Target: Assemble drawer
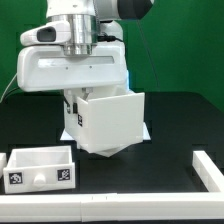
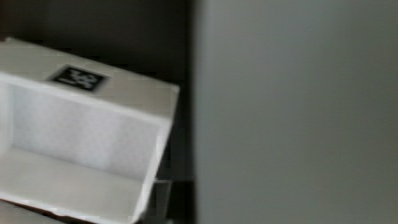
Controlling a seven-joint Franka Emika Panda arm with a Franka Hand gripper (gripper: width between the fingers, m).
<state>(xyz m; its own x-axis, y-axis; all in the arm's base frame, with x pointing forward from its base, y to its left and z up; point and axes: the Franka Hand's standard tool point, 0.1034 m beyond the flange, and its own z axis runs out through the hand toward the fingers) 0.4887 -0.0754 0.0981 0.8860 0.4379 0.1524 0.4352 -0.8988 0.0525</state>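
The large white cube-shaped casing (image 1: pixel 108 122) of the drawer hangs tilted on one corner just above the black table, open side up. My gripper (image 1: pixel 82 97) reaches into its upper edge on the exterior view's left and is shut on its wall; one black fingertip shows outside the casing. In the wrist view a small tray shows with a tag marker (image 2: pixel 79 77), beside a blurred grey surface (image 2: pixel 294 110) very close to the camera. One small white tray (image 1: pixel 40 165) with tag markers lies at the front left. The second tray is out of view.
A white rail (image 1: pixel 120 210) runs along the table's front edge and turns up at the exterior view's right (image 1: pixel 205 165). A bit of flat white sheet (image 1: pixel 66 132) shows under the casing. A green wall stands behind.
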